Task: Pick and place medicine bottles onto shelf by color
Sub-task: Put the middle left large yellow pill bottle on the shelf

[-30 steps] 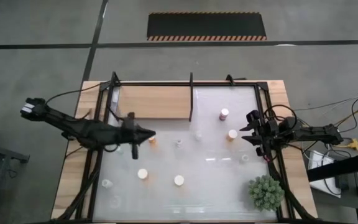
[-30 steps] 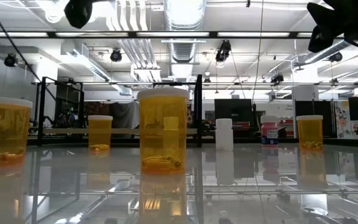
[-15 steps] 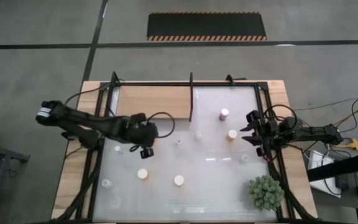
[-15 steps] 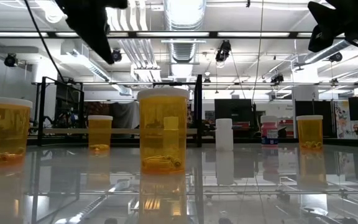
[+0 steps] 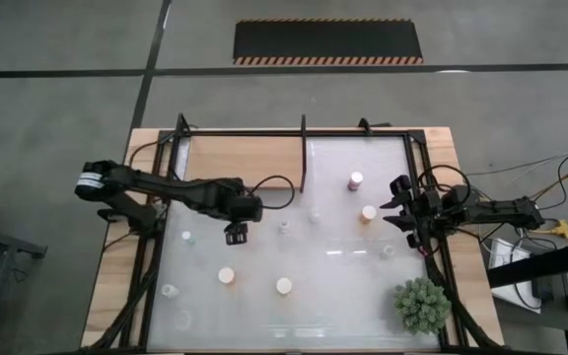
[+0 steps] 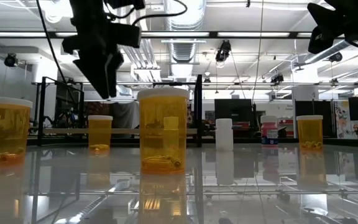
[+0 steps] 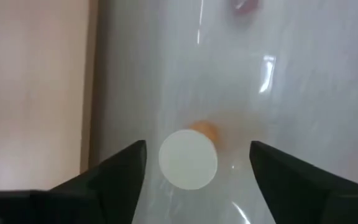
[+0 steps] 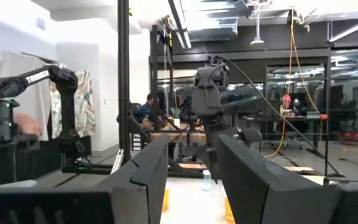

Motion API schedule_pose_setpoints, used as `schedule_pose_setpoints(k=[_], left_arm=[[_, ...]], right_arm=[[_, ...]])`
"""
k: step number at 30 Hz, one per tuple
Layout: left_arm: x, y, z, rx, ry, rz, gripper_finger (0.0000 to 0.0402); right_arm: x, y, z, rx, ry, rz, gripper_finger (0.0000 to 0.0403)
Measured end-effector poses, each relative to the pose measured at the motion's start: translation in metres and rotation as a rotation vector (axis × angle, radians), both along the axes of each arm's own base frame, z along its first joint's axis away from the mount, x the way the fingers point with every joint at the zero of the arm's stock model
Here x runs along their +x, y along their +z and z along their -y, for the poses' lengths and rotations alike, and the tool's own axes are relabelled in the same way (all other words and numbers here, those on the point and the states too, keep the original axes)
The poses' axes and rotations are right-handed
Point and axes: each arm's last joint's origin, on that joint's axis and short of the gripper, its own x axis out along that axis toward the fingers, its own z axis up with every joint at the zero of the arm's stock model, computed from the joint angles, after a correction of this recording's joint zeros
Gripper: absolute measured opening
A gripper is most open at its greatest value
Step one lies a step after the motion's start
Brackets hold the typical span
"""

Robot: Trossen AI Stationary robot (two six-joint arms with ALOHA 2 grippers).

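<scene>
1. The left hand [image 5: 235, 235] hangs left of centre in the high view, pointing down over the glossy counter [image 5: 333, 276], just below the wooden shelf [image 5: 245, 161].
2. In the left wrist view its two dark fingers [image 7: 114, 180] stand wide apart, with an orange bottle [image 7: 188, 158] under a white cap upright between them; neither finger touches it.
3. In the low view the same hand [image 6: 104, 74] shows at upper left, above the counter and above the bottle tops.
4. The right hand [image 5: 402, 210] waits at the right edge of the counter in the high view, pointing toward the middle. Its fingers [image 8: 145, 180] are partly apart in the right wrist view, with nothing between them.
5. The shelf sits in the upper left part of the counter, inside a black frame [image 5: 304, 153], and no bottle stands on it.
6. Bottles stand scattered on the counter in the high view: a maroon one [image 5: 356, 180] and an orange one [image 5: 369, 213] right of centre, two white-capped ones [image 5: 227, 277] [image 5: 284, 286] lower down, and several clear ones [image 5: 284, 226] that are hard to make out.
7. In the low view a large orange bottle [image 6: 163, 130] stands at centre, another [image 6: 4, 132] at the left edge, and a white one [image 6: 224, 134] farther back.
8. A spiky green plant [image 5: 421, 304] sits at the lower right corner.
</scene>
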Motion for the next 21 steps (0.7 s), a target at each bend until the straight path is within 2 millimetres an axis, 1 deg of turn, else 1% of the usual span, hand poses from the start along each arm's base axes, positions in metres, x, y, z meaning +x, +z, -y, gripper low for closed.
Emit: schedule_pose_setpoints(k=[9,14,21], left_arm=[[0.009,-0.018,-0.011,-0.007,0.016,-0.075,0.0272],[0.009,-0.022,-0.016,-0.011,0.035,-0.095,0.0272],[0.007,-0.024,-0.016,-0.067,0.035,-0.103,0.0272]], right_arm=[[0.000,0.000,0.000,0.003,0.001,-0.006,0.0128],[0.000,0.000,0.000,0.012,0.004,-0.007,0.0128],[0.000,0.000,0.000,0.013,0.005,-0.008,0.0128]])
